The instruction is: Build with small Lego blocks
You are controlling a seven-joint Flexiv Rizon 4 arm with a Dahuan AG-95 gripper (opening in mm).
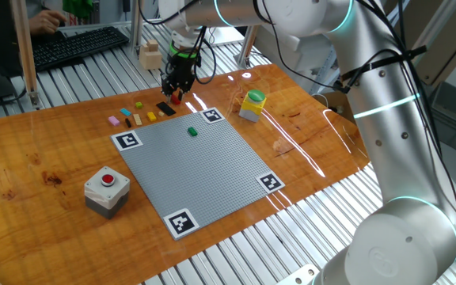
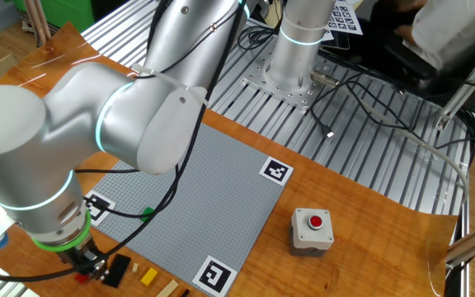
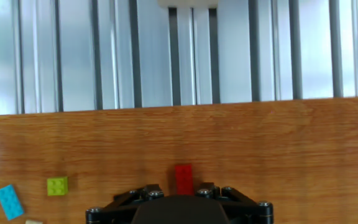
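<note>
A wooden table top (image 1: 54,150) with a shiny varnish lies on a frame of metal slats, and a grey studded baseplate (image 1: 200,162) with a black-and-white marker at each corner rests in the middle of it. The gripper (image 1: 176,89) hangs low over the far edge of the table, just behind the baseplate, and a red brick (image 3: 183,178) sits directly under it between the fingers; in the hand view the brick shows upright at the front of the dark finger mechanism. Whether the fingers already press on it I cannot tell, though their tips show on either side of it. One green brick (image 1: 191,131) stands alone on the baseplate, near its far side. The other small Lego blocks lie in a loose row on the wood beside the far-left edge of the plate: a black brick (image 1: 165,108), a yellow brick (image 1: 151,116), a pink brick (image 1: 114,121), and a lime brick (image 3: 57,185) next to a blue brick (image 3: 9,201) in the hand view. A grey box with a red button (image 1: 106,190) stands on the wood near the left corner of the plate, and a yellow object with a green top (image 1: 252,104) stands by the far-right corner.
</note>
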